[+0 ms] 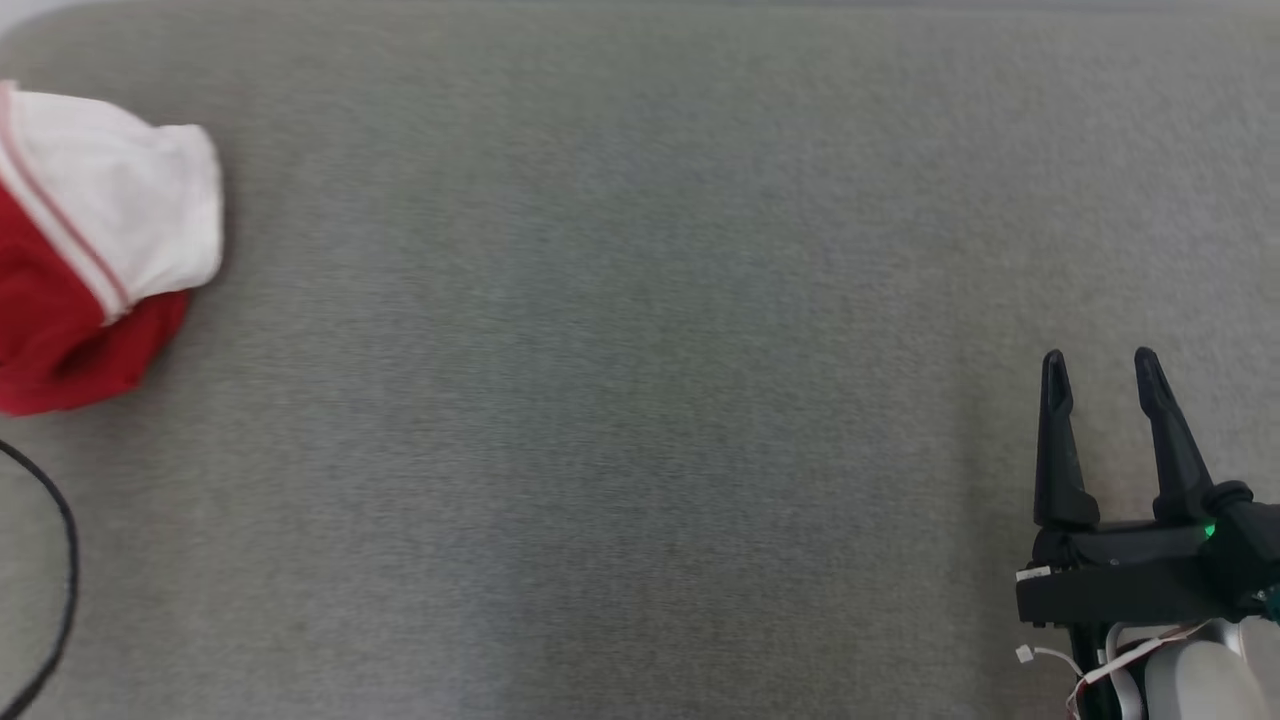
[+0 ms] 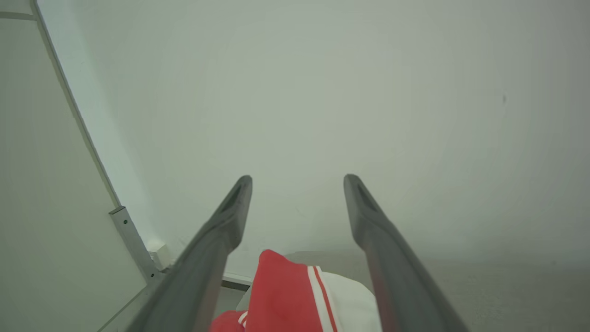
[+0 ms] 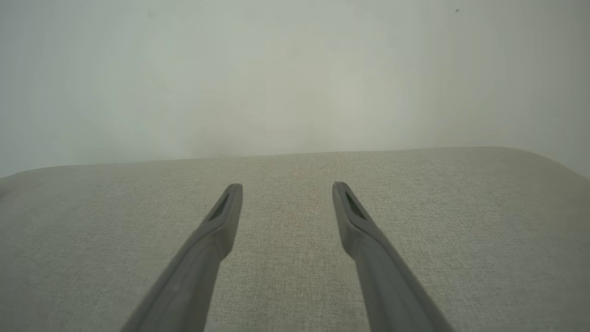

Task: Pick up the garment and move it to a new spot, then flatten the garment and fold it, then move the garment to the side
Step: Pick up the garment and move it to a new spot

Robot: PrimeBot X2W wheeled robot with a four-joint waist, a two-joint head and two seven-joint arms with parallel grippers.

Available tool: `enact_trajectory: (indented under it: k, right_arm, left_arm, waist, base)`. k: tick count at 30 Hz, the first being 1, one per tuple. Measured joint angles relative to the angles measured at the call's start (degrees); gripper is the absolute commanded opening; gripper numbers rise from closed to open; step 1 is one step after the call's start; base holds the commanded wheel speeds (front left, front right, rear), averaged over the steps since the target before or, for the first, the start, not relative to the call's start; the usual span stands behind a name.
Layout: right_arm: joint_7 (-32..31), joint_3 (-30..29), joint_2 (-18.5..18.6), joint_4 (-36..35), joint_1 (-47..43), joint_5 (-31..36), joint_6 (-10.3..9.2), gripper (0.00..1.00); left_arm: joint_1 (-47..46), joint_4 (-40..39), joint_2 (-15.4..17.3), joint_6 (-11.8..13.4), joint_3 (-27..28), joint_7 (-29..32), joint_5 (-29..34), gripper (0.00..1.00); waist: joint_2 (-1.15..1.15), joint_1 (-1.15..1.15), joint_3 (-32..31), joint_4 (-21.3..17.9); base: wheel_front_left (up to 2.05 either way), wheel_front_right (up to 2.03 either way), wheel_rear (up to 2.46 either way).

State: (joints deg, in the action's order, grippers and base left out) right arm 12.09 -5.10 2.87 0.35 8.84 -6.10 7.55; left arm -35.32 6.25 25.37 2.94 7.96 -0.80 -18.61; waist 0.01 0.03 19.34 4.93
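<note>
One garment [image 1: 95, 240] far from right gripper [image 1: 1099, 355]

A bare test lab, it seems: grey fabric-covered worktop [image 1: 640, 420], blank white wall [image 3: 295, 69] behind it, a drilled metal rail [image 2: 133, 242] at the left wrist view's lower left, a loose black cable [image 1: 74, 570] at the head view's lower left.

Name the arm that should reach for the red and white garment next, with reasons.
Left, probably. The garment lies at the left edge of the grey surface, close under the open left gripper in its wrist view. The right gripper, also open, sits at the lower right, far across the surface.
</note>
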Motion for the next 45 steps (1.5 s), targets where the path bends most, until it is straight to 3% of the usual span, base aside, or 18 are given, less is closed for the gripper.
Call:
enact_trajectory:
  k: [9,16,25,31,32,34,45]
  right_arm:
    - [0.27,-0.75,-0.01,-0.44,1.49,0.58,0.00,1.00]
    - [0.04,-0.27,-0.02,-0.85,2.25,0.64,0.00,1.00]
    - [0.29,0.46,-0.01,-0.15,2.35,0.57,0.00,1.00]
    - [0.30,0.67,-0.01,0.07,2.34,0.53,0.00,1.00]
    - [0.31,0.69,-0.02,0.10,2.34,0.51,0.00,1.00]
    - [0.35,0.74,-0.02,0.10,2.34,0.49,0.00,1.00]
    - [0.55,0.45,-0.02,1.16,1.47,0.47,0.00,1.00]
  left_arm:
    - [-5.50,9.35,4.50,-1.02,0.98,4.56,-1.69,1.00]
    - [-7.90,16.97,7.95,-1.52,0.25,12.51,-1.82,1.00]
    - [-8.89,24.15,10.00,-1.99,-0.62,27.07,-4.69,1.00]
    - [-9.67,27.28,9.94,-2.00,-1.35,33.50,-6.20,1.00]
    - [-9.66,27.77,9.88,-1.99,-1.40,34.06,-6.38,0.84]
    - [-9.65,28.37,9.82,-1.97,-1.47,34.15,-6.46,0.00]
    - [-12.38,27.15,10.36,-2.79,-2.27,19.70,-4.43,0.00]
  waist:
    - [0.00,-0.01,6.01,-5.62]
    - [0.00,-0.01,8.22,-7.89]
    - [0.00,-0.03,7.50,-9.33]
    - [-0.01,-0.03,6.85,-10.14]
    - [-0.01,-0.03,6.74,-10.25]
    - [-0.01,-0.03,6.47,-10.47]
    - [-0.01,-0.03,2.62,-9.98]
  base:
    - [0.00,0.00,0.00]
    - [0.00,0.00,0.00]
    - [0.00,0.00,0.00]
    - [0.00,0.00,0.00]
    - [0.00,0.00,0.00]
    - [0.00,0.00,0.00]
    - [0.00,0.00,0.00]
